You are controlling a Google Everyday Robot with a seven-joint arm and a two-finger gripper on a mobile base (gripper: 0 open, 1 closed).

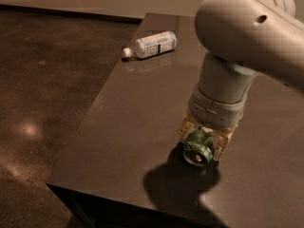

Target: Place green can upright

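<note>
The green can [197, 146] lies on its side on the dark table [142, 108], near the front edge, its silver end facing the camera. My gripper [204, 139] comes down from the big grey arm right over it. The pale fingers [186, 126] are closed in against both sides of the can. The can's far end is hidden under the wrist.
A clear plastic bottle [151, 45] with a white label lies on its side at the table's far left edge. The table's front edge [118, 191] runs below the can. Dark polished floor [42, 94] lies to the left.
</note>
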